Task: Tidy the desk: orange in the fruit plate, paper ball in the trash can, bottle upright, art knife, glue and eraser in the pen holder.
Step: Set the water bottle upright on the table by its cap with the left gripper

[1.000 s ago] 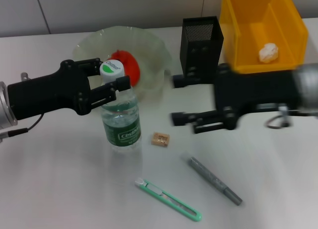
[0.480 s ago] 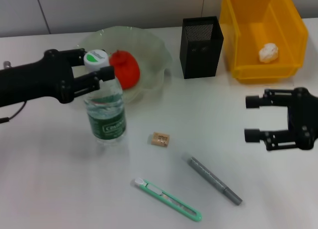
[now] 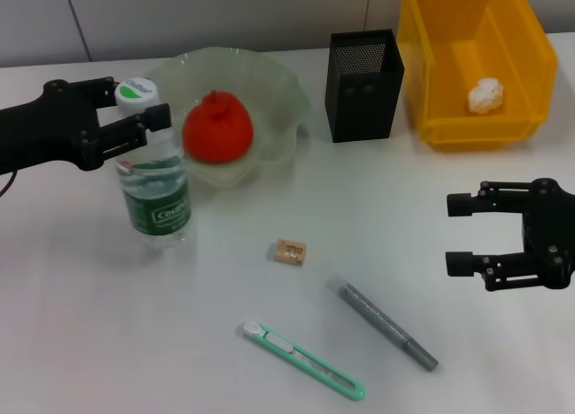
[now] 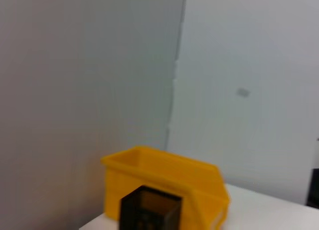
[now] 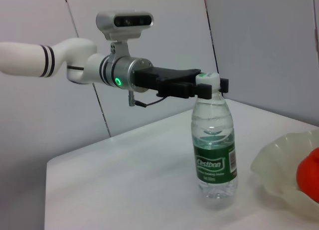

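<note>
**Bottle standing, left gripper at its cap**

The clear plastic water bottle with the green label (image 3: 153,185) stands upright near the left edge of the white desk (image 3: 108,342), long axis vertical, white-and-green cap on top. The black left gripper (image 3: 135,113) reaches in from the left edge at cap height, its fingers (image 3: 148,122) set either side of the neck just under the cap; the right wrist view shows the same gripper (image 5: 207,88) flanking the cap, but whether the fingers press on it or stand just clear cannot be told.

Just beside the bottle, toward the far edge, sits the pale green wavy glass fruit plate (image 3: 269,82) with the orange-red round fruit (image 3: 216,129) inside. The black mesh pen holder (image 3: 363,86) stands at the far edge near the middle, with the yellow plastic bin (image 3: 449,82) just beside it in the far right corner, a crumpled white paper ball (image 3: 485,94) lying in it.

Out on the middle of the desk lies the small tan eraser (image 3: 290,251). Near the front edge the green art knife (image 3: 304,360) lies flat, long axis diagonal, its white end pointing far-left. The grey glue stick pen (image 3: 388,326) lies roughly parallel beside it.

The black right gripper (image 3: 463,233) hovers by the right edge, jaws spread wide, holding nothing.
</note>
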You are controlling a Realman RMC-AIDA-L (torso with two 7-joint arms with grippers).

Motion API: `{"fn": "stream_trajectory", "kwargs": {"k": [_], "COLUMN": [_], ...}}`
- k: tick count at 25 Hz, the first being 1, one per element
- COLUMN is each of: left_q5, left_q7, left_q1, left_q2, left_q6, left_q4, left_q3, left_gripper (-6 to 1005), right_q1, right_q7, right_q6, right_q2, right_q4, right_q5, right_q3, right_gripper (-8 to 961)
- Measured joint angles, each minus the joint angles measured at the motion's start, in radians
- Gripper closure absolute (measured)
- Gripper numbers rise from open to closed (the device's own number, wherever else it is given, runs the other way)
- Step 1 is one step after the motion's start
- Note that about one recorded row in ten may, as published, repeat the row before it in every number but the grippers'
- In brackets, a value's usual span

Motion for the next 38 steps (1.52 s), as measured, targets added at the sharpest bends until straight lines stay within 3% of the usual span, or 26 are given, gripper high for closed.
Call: {"fn": "stream_trajectory", "kwargs": {"k": [9,14,17,20,38], "left_q5": [0.001,-0.005,-0.011,-0.012,-0.013], "left_q7": [0.028,0.030,0.046,0.052,0.065], "left_q1": [0.035,0.065,0.089,0.097,0.115], "left_q2": [0.004,-0.005,-0.026,-0.033,-0.048], "left_q6": [-0.065,-0.089,-0.105,-0.107,-0.123], "left_q4": [0.003,0.029,0.053,0.061,0.062], "left_q3": [-0.063,-0.093,-0.122,-0.134,-0.155], "left_gripper": [554,554,554,554,554], "right_q1": [0.019,0.025,0.028,0.030,0.047], "right_q7": [-0.004,-0.005,-0.005,-0.006,-0.007], "right_q6": [0.009,0.017,0.019,0.020,0.034], "right_q2": [-0.006,-0.007,-0.008,-0.008,-0.008], "right_q4": [0.026,0.032,0.039,0.042,0.060], "right_q5": [-0.005,-0.015,-0.019,-0.020,-0.021], "right_q3": [-0.001,-0.001,-0.001,-0.007,-0.009], "right_gripper": [176,176,176,176,175]}}
